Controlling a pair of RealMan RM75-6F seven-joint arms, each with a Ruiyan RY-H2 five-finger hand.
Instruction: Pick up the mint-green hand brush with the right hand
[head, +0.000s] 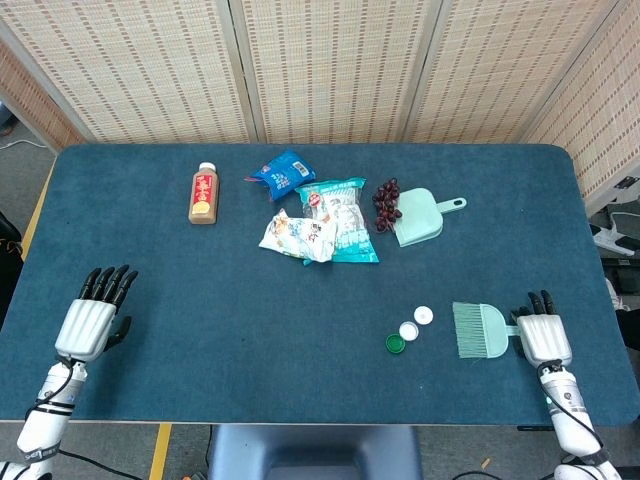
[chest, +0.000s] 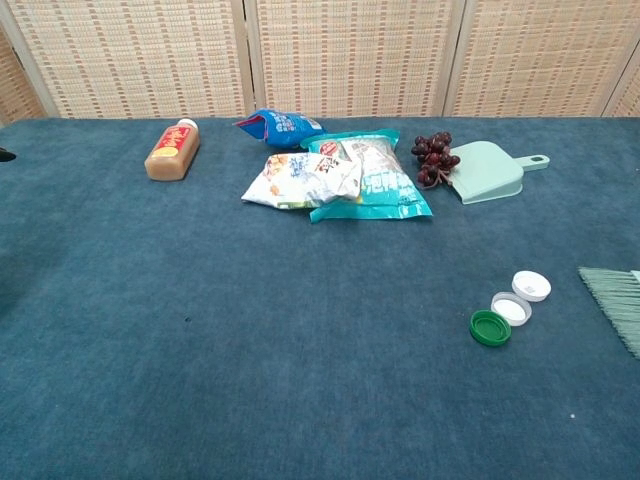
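The mint-green hand brush lies flat near the table's front right, bristles pointing left. Its handle runs right and disappears under my right hand. That hand lies palm down over the handle with two fingers stretched forward and the others curled around it. In the chest view only the brush's bristles show at the right edge, and a black fingertip of my left hand shows at the left edge. My left hand hovers at the front left with fingers spread and nothing in it.
Three bottle caps lie just left of the brush. Farther back sit a mint-green dustpan, grapes, snack bags and a lying bottle. The table's right edge is close to my right hand.
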